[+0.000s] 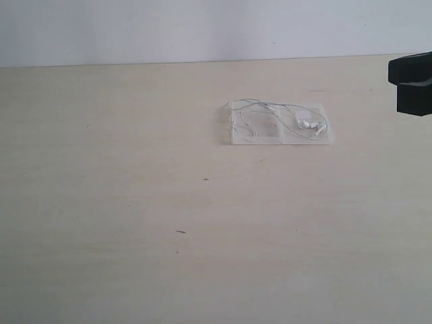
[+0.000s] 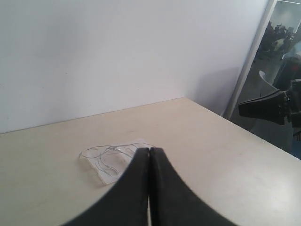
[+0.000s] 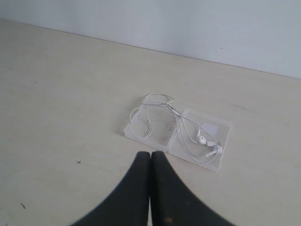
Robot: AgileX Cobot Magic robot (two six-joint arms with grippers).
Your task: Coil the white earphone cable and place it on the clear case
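Observation:
The clear case (image 1: pixel 324 138) lies flat and opened on the table, right of centre. The white earphone cable (image 1: pixel 270 106) rests in loose loops on top of it, with both earbuds (image 1: pixel 309 124) on the right half. The right wrist view shows the case (image 3: pixel 223 141), the cable (image 3: pixel 162 104) and the earbuds (image 3: pixel 202 140) just beyond my right gripper (image 3: pixel 150 154), which is shut and empty. In the exterior view that gripper (image 1: pixel 412 84) hangs at the right edge, apart from the case. My left gripper (image 2: pixel 149 149) is shut and empty, with the cable (image 2: pixel 101 150) partly hidden behind it.
The pale wooden table (image 1: pixel 135 202) ends at a white wall behind. Small dark specks (image 1: pixel 181 231) mark the tabletop. The left wrist view catches the right arm (image 2: pixel 268 106) beyond the table's corner, near a glass partition.

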